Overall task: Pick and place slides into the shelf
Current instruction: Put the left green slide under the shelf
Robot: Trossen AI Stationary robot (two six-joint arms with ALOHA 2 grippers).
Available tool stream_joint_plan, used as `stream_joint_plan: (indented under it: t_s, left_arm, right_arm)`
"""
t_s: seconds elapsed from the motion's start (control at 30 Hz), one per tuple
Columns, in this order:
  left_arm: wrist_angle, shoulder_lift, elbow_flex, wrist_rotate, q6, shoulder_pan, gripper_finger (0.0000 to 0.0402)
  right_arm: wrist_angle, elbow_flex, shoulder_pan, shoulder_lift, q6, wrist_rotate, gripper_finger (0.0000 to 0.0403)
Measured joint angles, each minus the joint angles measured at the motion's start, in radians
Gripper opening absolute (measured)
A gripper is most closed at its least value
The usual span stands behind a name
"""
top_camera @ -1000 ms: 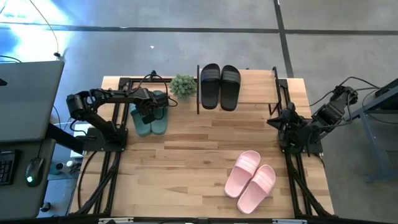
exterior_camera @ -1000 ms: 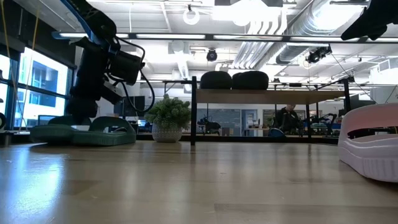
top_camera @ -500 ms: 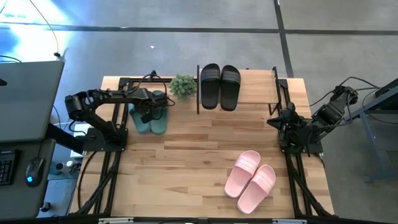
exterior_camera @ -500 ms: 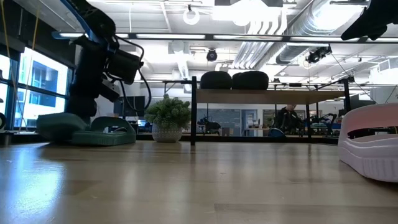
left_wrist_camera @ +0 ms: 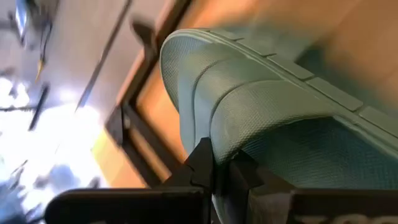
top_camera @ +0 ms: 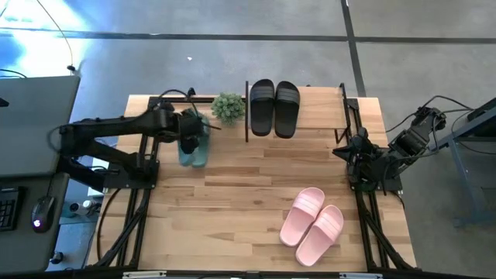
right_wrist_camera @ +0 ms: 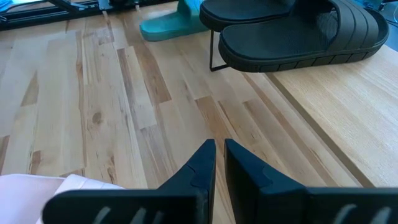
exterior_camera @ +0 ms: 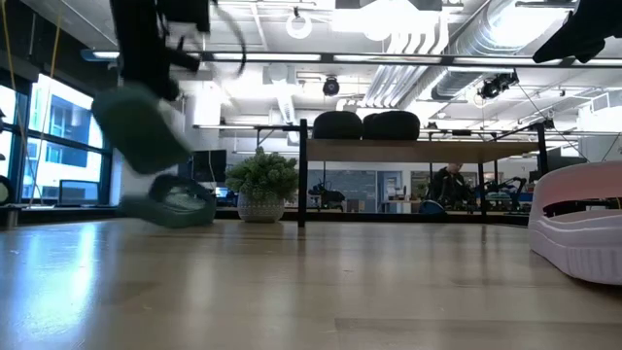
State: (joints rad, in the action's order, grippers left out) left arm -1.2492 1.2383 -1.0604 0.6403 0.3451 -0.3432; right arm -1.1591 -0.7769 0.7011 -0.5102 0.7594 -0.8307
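Shelf (top_camera: 318, 108): black pair (top_camera: 274, 107) on board; left pincer (left_wrist_camera: 219, 163) grips teal slide (left_wrist_camera: 267, 124)

Black pair (top_camera: 273, 108) fills the shelf's (top_camera: 322, 115) left end; the board to its right lies bare. The plant (top_camera: 228, 106) stands just beside the near post, tight by my left claw (top_camera: 188, 132). Open surface (top_camera: 240, 194) mid-way; pink pair (top_camera: 312, 225) blocks the front right.
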Motion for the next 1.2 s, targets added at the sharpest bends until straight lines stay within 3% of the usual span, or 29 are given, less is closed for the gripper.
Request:
stream_joint_plan:
  t_s: [0.27, 0.47, 0.67, 0.8, 1.0, 1.2]
  left_arm:
    - [0.013, -0.026, -0.296, 0.026, 0.002, 0.177, 0.0001]
    - [0.249, -0.012, -0.436, 0.024, -0.093, 0.323, 0.0]
    - [0.514, 0.019, -0.447, -0.08, -0.252, 0.423, 0.0]
    - [0.573, 0.108, -0.447, -0.097, -0.274, 0.458, 0.0]
    - [0.594, 0.342, -0.446, -0.081, -0.296, 0.462, 0.0]
    - [0.575, 0.564, -0.445, -0.017, -0.206, 0.461, 0.0]
  right_arm:
    - [0.0, 0.0, 0.0, 0.0, 0.0, 0.0, 0.0024]
    - [0.0, 0.0, 0.0, 0.0, 0.0, 0.0, 0.0024]
    - [0.0, 0.0, 0.0, 0.0, 0.0, 0.0, 0.0024]
    - [-0.001, 0.0, 0.0, 0.0, 0.0, 0.0, 0.0024]
    - [-0.001, 0.0, 0.0, 0.0, 0.0, 0.009, 0.0024]
    - [-0.008, 0.0, 0.0, 0.0, 0.0, 0.019, 0.0024]
